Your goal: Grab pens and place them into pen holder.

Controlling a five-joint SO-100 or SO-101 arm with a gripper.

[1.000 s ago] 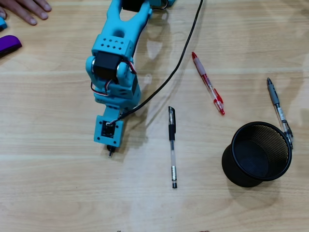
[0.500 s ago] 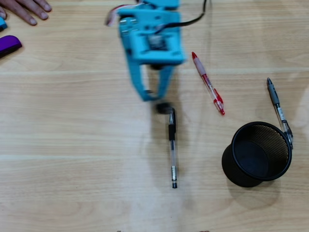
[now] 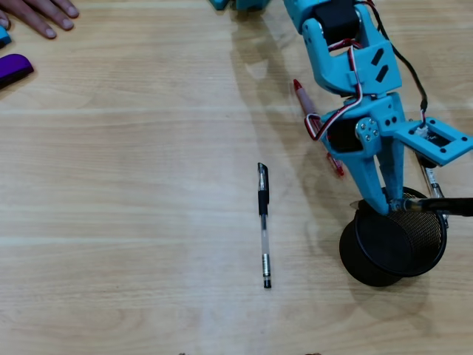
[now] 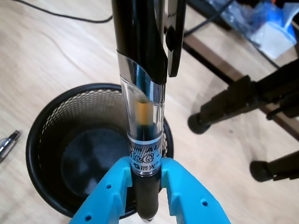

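1. Gripper (image 4: 148, 193) is clamped on a black pen (image 4: 142, 84) near its tip.
2. Pen is held steeply tilted at the holder (image 3: 394, 244) rim, tip pointing down.
3. Another pen (image 3: 264, 225) lies on the table, left of the holder.

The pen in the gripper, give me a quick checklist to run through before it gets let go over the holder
1. Grip: the gripper is closed on the held pen, both blue fingers against its barrel. Ok.
2. Position: in the overhead view the gripper is at the rim of the pen holder, and the wrist view shows the holder's opening behind the pen. Ok.
3. Pen angle: it is steeply tilted, tip pointing down. Ok.
4. Holder: upright and looks empty. Ok.
5. Remaining pens: a black pen lies loose on the table, a red pen partly under the arm. Ok.
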